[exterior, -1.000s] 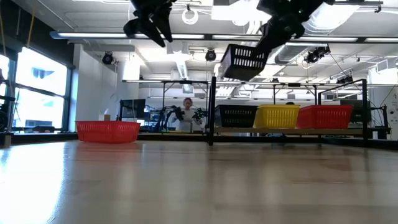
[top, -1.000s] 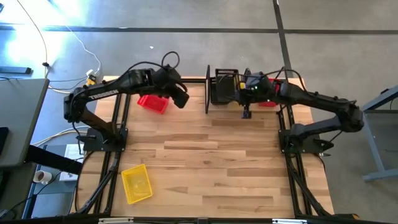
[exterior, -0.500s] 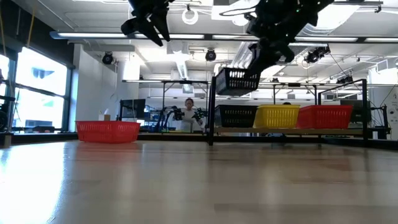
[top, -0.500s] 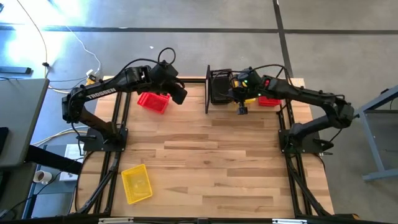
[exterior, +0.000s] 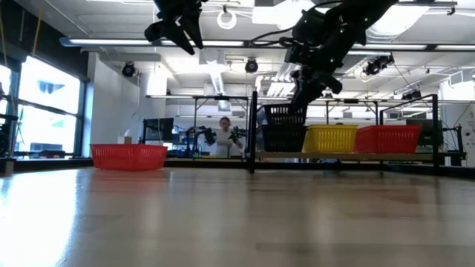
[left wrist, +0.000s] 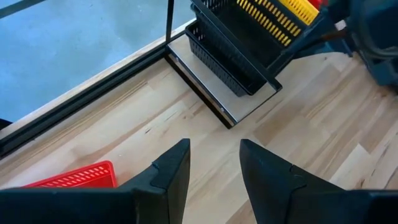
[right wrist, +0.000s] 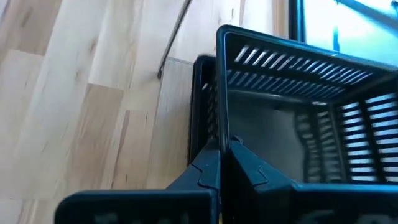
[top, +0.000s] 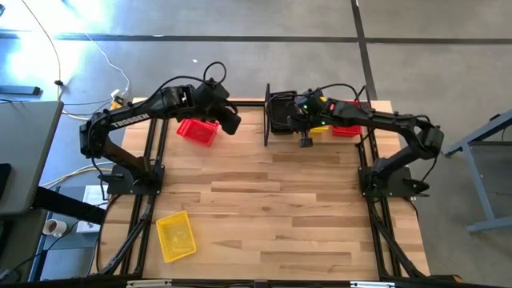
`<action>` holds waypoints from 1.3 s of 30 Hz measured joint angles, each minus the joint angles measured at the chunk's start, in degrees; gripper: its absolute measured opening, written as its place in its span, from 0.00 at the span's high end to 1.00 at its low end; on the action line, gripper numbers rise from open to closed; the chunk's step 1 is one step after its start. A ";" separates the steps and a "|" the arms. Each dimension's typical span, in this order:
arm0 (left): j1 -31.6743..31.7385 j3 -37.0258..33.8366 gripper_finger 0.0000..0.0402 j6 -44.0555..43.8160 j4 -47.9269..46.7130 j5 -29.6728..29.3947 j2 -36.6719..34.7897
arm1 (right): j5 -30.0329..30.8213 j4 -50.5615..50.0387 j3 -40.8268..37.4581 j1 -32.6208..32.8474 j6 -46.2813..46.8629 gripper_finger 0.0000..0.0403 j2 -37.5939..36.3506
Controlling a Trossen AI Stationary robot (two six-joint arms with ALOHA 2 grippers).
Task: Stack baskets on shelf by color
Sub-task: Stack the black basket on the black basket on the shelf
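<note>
We see the right gripper [right wrist: 222,163] clenched on the rim of a black basket [right wrist: 298,112] at the shelf [exterior: 345,155].

From above, our right arm covers most of that black basket [top: 282,112], so we cannot tell whether it sits fully nested in the black one below it [left wrist: 227,59] at the shelf's left end. Beside it on the shelf stand a yellow basket [exterior: 332,138] and a red basket [exterior: 388,138]; what they contain is hidden from us. Our left gripper [left wrist: 210,163] hangs with jaws released above the table [top: 264,208], near a loose red basket [top: 196,131]. A second yellow basket [top: 175,235] lies well apart at the near left.
</note>
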 joint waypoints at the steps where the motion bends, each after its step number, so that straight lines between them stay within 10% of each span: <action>1: 0.00 0.00 0.68 0.00 0.00 -0.02 0.00 | -0.04 -0.03 0.00 -0.14 0.36 1.00 0.45; 27: 0.00 0.00 0.68 -0.22 0.00 0.02 0.04 | -0.73 1.98 0.00 -1.78 5.77 0.99 3.16; 39: 0.00 0.00 0.68 -0.18 0.02 0.05 0.04 | -0.71 2.41 0.00 -2.01 6.25 0.78 3.14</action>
